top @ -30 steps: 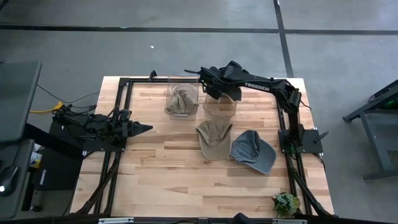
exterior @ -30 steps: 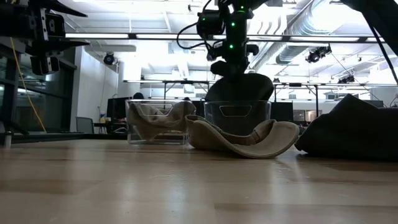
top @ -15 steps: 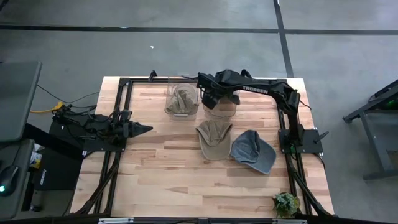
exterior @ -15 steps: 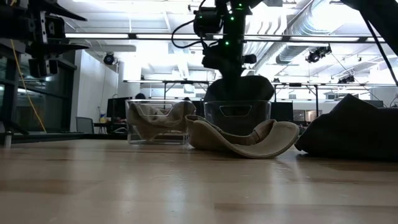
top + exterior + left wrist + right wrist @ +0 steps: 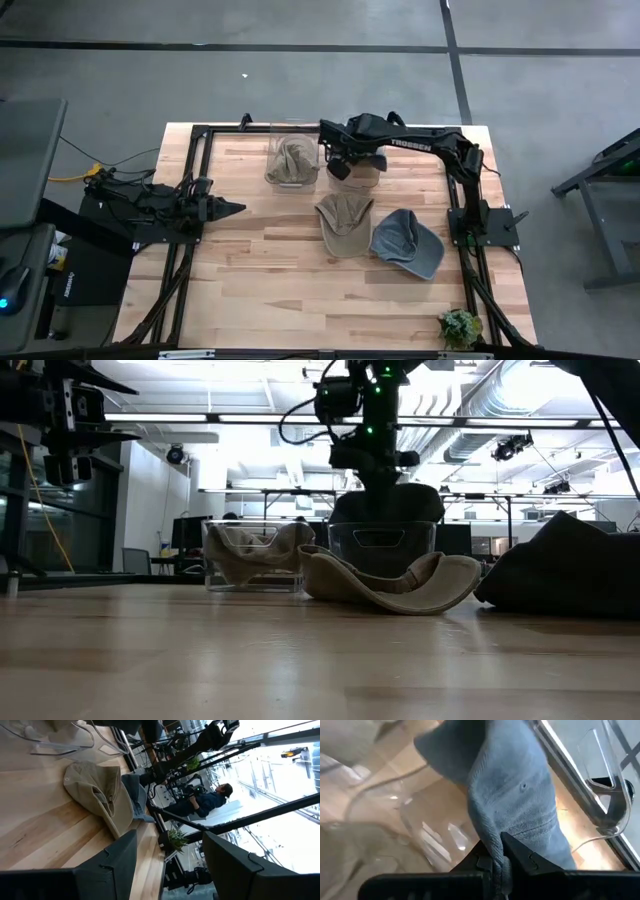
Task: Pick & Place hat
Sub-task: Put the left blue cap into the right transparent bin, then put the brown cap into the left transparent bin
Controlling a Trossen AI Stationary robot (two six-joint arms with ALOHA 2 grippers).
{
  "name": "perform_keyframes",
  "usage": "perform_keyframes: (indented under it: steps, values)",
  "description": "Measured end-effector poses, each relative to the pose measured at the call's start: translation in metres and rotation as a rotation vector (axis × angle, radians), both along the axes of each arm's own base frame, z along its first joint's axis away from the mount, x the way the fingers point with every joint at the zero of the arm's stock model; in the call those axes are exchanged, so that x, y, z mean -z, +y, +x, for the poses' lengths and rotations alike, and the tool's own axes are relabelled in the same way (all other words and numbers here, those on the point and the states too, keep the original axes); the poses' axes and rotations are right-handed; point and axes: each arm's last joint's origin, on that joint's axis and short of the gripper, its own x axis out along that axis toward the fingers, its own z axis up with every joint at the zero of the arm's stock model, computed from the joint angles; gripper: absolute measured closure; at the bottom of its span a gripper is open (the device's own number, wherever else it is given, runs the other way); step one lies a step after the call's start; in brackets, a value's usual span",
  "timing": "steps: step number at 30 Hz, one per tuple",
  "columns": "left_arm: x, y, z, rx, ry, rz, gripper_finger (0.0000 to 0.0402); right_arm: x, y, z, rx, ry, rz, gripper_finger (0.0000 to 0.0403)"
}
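Above the right-hand clear bin (image 5: 354,174) at the far side of the wooden bench (image 5: 260,280): right claw (image 5: 496,851), pinched narrow on a fold of a dark blue-grey hat (image 5: 515,795), the cloth hanging down into that bin. In the low view, the same hat (image 5: 385,510) as a dark mound filling the upper part of the bin (image 5: 381,550), arm reaching down onto it from above. Just beside, toward the left arm's side: a second clear bin (image 5: 293,160) with a tan hat (image 5: 291,163) crumpled inside. Nearer the front edge, on bare wood: a tan cap (image 5: 343,222) lying upside down, and touching it on the right arm's side a grey-blue cap (image 5: 408,242). At the front right corner, a small green plant (image 5: 460,327). At the bench's left edge, well apart from all the hats: left claw (image 5: 236,208), held well above the wood, fingers (image 5: 115,865) spread fairly wide with nothing between them, pointed toward the tan cap (image 5: 100,795). Beyond the bench in the left wrist view, a seated person (image 5: 207,802) in dark clothing.
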Motion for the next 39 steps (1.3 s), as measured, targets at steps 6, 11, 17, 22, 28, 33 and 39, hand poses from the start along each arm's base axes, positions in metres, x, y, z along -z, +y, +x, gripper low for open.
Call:
perform_keyframes:
  steps: [6, 11, 17, 22, 28, 33, 39]
  values:
    - [0.000, 0.000, 0.000, 0.002, 0.000, 0.000, 0.0195, 0.039, -0.008, -0.010, 0.038, 0.042, 0.082, 0.0389]
    - [0.000, 0.000, 0.000, 0.002, 0.000, 0.000, 0.0195, 0.053, -0.006, -0.012, 0.033, 0.056, 0.082, 0.0389]
    - [0.000, 0.000, 0.000, 0.001, 0.000, -0.006, 0.0195, 0.052, -0.003, -0.007, -0.001, 0.013, 0.085, 0.0389]
    - [0.000, 0.000, 0.000, 0.001, 0.001, -0.007, 0.0195, 0.049, 0.000, -0.003, -0.051, -0.021, 0.095, 0.0371]
    - [0.000, 0.000, 0.000, 0.001, 0.001, -0.007, 0.0195, 0.049, 0.000, -0.003, -0.066, -0.017, 0.105, 0.0304]
    - [0.000, 0.000, 0.000, 0.001, 0.001, -0.012, 0.0195, 0.034, 0.000, 0.001, -0.077, -0.055, 0.117, 0.0255]
    - [0.000, 0.000, 0.000, 0.000, 0.001, -0.014, 0.0195, -0.002, -0.001, 0.008, -0.118, -0.133, 0.116, 0.0213]
